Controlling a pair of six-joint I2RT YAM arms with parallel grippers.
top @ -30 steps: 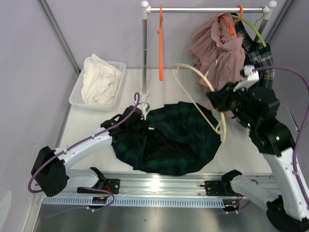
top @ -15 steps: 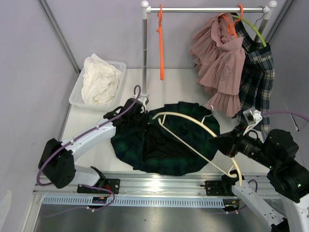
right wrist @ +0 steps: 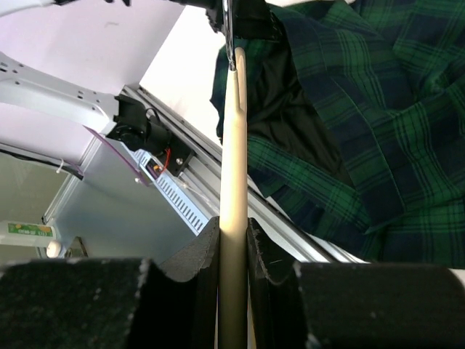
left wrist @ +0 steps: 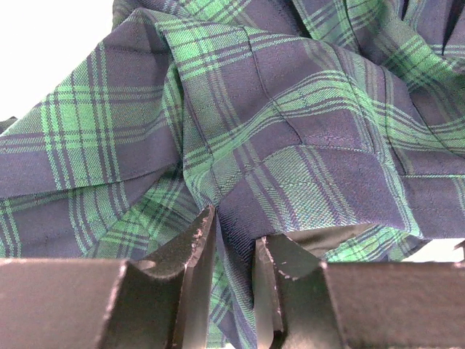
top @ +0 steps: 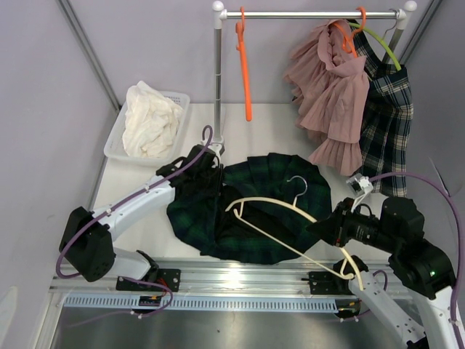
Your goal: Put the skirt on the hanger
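Observation:
A dark green and navy plaid skirt (top: 283, 189) lies spread on the white table. My left gripper (top: 207, 174) sits at its left edge, shut on a fold of the plaid cloth (left wrist: 234, 240). My right gripper (top: 323, 230) is shut on the bar of a cream hanger (top: 280, 207), which is held well above the skirt with its metal hook (top: 296, 183) toward the back. In the right wrist view the hanger bar (right wrist: 233, 145) runs straight up from between the fingers, with the skirt (right wrist: 363, 123) to its right.
A clothes rail (top: 312, 14) at the back holds an orange hanger (top: 245, 69), a pink garment (top: 330, 87) and a plaid dress (top: 385, 109). A white basket (top: 116, 138) of white cloth stands back left. A metal rail (top: 240, 276) runs along the near edge.
My right arm has swung the cream hanger down from in front of the rail to well above the skirt. My left gripper has stayed at the skirt's left edge.

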